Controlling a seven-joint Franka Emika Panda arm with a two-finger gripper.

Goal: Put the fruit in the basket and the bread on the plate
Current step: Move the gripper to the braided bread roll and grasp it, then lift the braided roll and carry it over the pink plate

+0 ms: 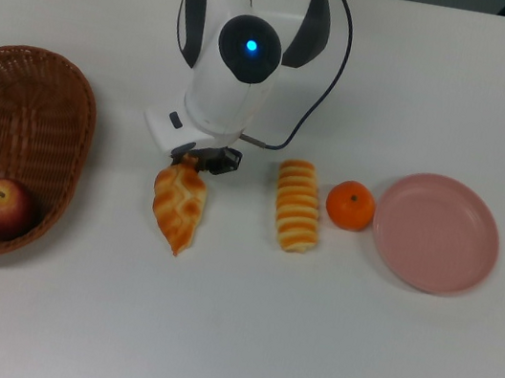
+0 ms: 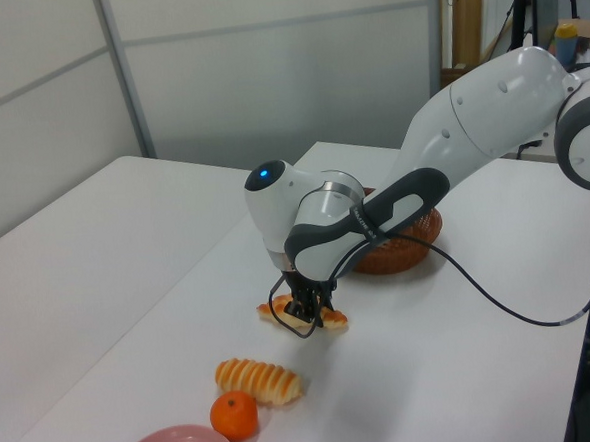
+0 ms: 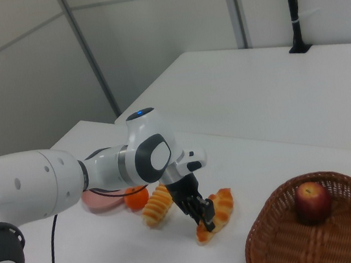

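1. Braided bread (image 1: 178, 208) lies on the white bench (image 1: 303, 353) in the top view, its far end clenched between the fingers of the gripper (image 1: 201, 157). The ridged bread (image 1: 298, 206), the tangerine (image 1: 350, 205) and the pink plate (image 1: 436, 233) follow to the top view's right; the apple (image 1: 3, 207) sits in the basket (image 1: 26, 93) at the top view's left.
2. In the left view the gripper (image 2: 306, 310) pinches the braided loaf (image 2: 303, 316), with the basket (image 2: 397, 245) behind the arm.
3. In the right view the gripper (image 3: 204, 216) holds the braided bread (image 3: 216, 214) left of the basket (image 3: 315, 242).
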